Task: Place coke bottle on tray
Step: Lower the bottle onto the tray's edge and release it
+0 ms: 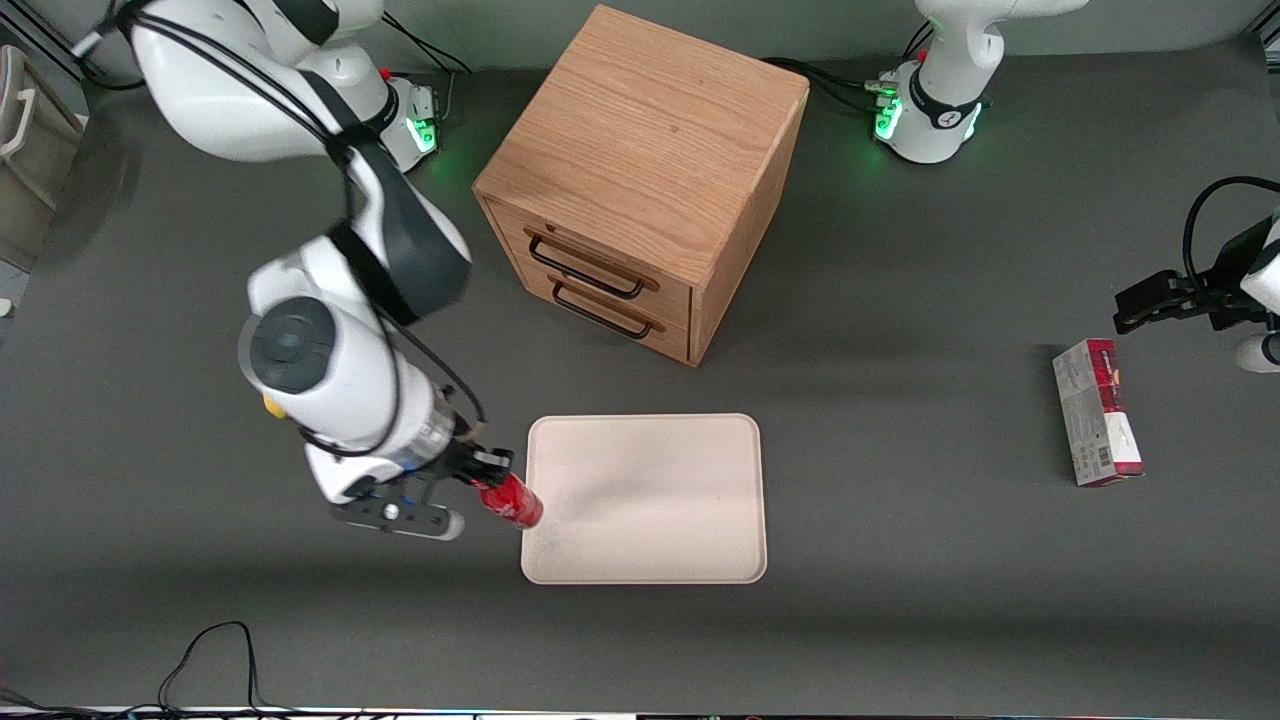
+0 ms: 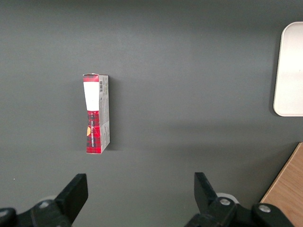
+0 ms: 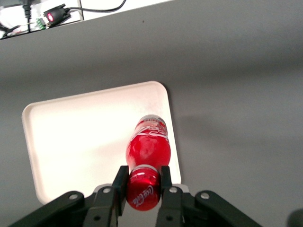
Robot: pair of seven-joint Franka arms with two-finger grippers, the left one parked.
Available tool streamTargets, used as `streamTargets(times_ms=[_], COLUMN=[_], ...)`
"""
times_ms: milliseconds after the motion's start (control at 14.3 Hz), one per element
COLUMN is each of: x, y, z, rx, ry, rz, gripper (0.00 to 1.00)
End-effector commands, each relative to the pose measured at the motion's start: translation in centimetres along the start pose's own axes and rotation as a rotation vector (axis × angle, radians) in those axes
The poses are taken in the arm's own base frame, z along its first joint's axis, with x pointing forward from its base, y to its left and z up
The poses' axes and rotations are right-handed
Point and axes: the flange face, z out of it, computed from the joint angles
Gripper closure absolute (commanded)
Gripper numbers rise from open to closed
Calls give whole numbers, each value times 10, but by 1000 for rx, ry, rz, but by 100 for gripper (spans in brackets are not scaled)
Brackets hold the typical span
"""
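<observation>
Right wrist view: gripper (image 3: 142,189) clamped bottle (image 3: 148,144) at cap, over tray (image 3: 71,142) edge; light, rigid, likely slippery.

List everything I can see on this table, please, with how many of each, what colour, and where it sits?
coke bottle: one, red with a red cap, held tilted at the tray's edge nearest the working arm.
tray: one, pale beige, flat on the table, nearer the front camera than the cabinet.
wooden drawer cabinet: one, light oak with two dark-handled drawers, in the middle of the table.
carton: one, red and grey, lying flat toward the parked arm's end of the table.
table: one, dark grey.
cables: black, at the table edge nearest the front camera.
gripper: one, black, shut on the bottle's cap end, just off the tray's edge.
</observation>
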Motion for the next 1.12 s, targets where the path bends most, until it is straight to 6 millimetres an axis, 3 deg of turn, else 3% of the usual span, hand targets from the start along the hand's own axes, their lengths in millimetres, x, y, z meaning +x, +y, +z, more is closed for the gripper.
streamTargets(times_ms=[0,209,419,488,628,837,1047], x=[6,10,10,11,10,8,10], y=[-14,-16,-16,-15,-17,-17,-11], z=[24,51,63,65,68,74,44], rx=[-5,-1,4,3,5,-1,-17], ry=[50,71,75,72,83,96,101], rz=[20,9,6,10,3,-9,-7], gripper=[100,100,96,59,0,0,0])
